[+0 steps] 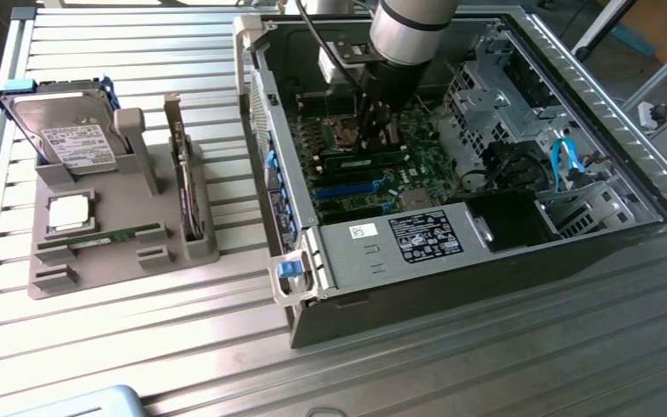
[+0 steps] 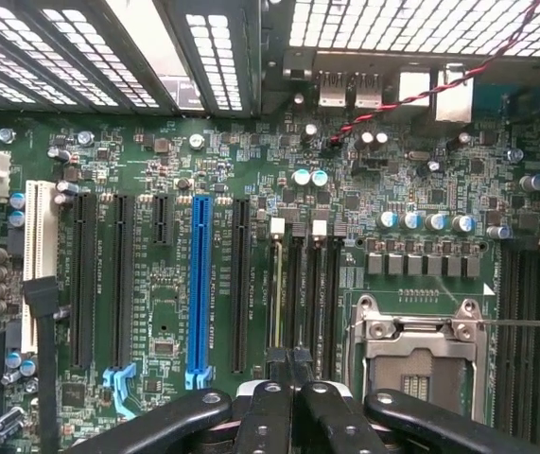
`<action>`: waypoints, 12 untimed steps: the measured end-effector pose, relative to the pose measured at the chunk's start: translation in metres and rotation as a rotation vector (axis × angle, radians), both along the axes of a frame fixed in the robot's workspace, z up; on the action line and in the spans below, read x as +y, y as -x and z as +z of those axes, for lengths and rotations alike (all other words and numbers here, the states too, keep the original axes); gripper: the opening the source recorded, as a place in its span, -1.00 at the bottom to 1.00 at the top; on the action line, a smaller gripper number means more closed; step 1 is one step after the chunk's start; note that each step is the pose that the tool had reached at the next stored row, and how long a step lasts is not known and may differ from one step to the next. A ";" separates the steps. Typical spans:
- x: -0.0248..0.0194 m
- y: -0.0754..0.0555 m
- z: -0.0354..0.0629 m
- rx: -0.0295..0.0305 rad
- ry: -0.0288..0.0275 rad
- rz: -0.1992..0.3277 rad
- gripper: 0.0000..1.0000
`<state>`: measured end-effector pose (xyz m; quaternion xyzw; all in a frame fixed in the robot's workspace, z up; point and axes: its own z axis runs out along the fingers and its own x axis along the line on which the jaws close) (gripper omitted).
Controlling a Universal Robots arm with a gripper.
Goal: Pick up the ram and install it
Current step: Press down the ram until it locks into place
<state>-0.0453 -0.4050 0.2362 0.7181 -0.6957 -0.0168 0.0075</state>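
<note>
The open grey metal computer case (image 1: pixel 450 261) is seen on the slatted metal table (image 1: pixel 136 347), with the black gripper (image 1: pixel 371 130) lowered over its green motherboard (image 2: pixel 251 142). The fingers are closed together, nothing visibly between them. A thin green ram stick (image 1: pixel 371 158) is seated on the motherboard just beneath the gripper.

Green motherboard (image 2: pixel 345 189) with black expansion slots (image 2: pixel 85 279); beside them, one blue slot (image 2: pixel 199 284) and, farther out, a white slot (image 2: pixel 33 236). Silvery processor socket (image 2: pixel 421 345) next to the motherboard's black memory slots (image 2: pixel 312 293). Black claw (image 2: pixel 293 397). Ribbed silver desk (image 1: pixel 136 347) carrying a grey holder (image 1: pixel 102 252).
</note>
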 end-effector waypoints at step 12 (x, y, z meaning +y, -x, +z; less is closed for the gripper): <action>-0.0007 0.000 -0.0103 0.0009 0.0020 0.000 -0.80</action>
